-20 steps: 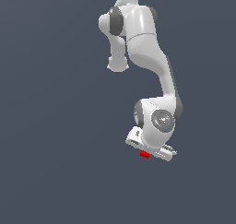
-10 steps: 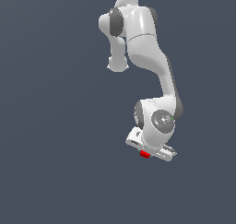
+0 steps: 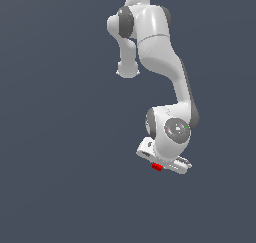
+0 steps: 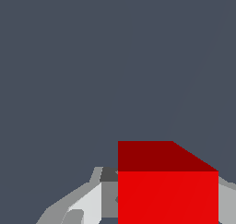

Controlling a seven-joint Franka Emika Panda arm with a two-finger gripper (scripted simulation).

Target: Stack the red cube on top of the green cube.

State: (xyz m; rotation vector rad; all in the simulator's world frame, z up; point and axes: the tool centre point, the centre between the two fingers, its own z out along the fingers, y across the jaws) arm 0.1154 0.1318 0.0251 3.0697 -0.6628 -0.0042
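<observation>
The red cube (image 4: pixel 168 193) fills the lower part of the wrist view, with a grey finger (image 4: pixel 92 202) pressed against one side and another finger (image 4: pixel 227 204) against the opposite side. My gripper (image 4: pixel 167 209) is shut on it. In the exterior view the red cube (image 3: pixel 157 166) shows as a small red patch under the white hand, where the gripper (image 3: pixel 160 165) sits, toward the exterior view's lower right. The green cube is out of view in both frames.
The white arm (image 3: pixel 160 62) reaches from the top of the exterior view down to the hand. A plain dark grey surface (image 3: pixel 60 137) lies all around.
</observation>
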